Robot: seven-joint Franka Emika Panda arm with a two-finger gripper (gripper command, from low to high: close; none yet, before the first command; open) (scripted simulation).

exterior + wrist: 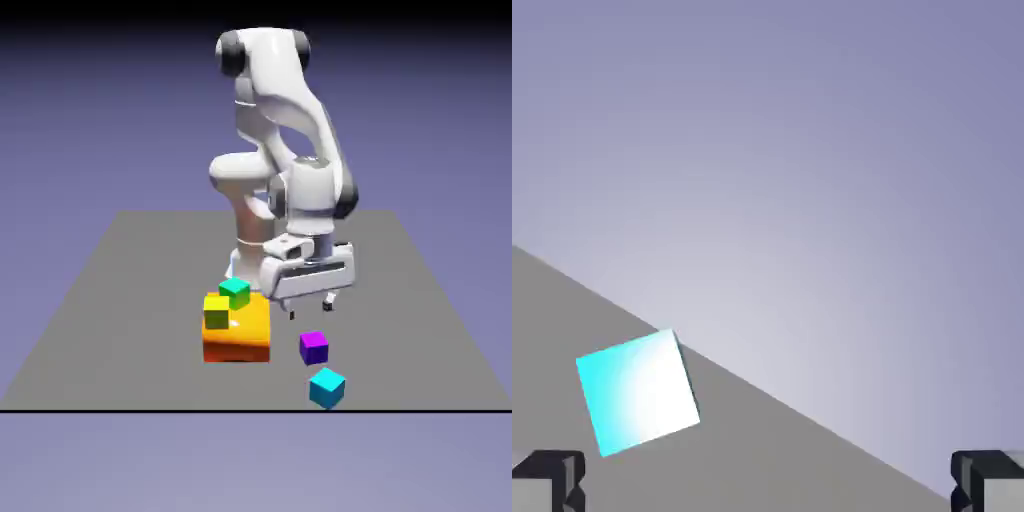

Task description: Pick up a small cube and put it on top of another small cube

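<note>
The small cyan cube sits on the grey table near its front edge. In the hand view the same cyan cube lies ahead of the fingers, left of the middle, close to the table's edge. My gripper hangs open above the table, behind the cube and slightly to the exterior view's left of it, with nothing between its fingers. Both fingertips show far apart at the bottom of the hand view. A purple cube lies between the gripper and the cyan cube.
A big orange block stands at the exterior view's left of the gripper, with a green cube and a yellow-green cube on top of it. The table's front edge runs just in front of the cyan cube.
</note>
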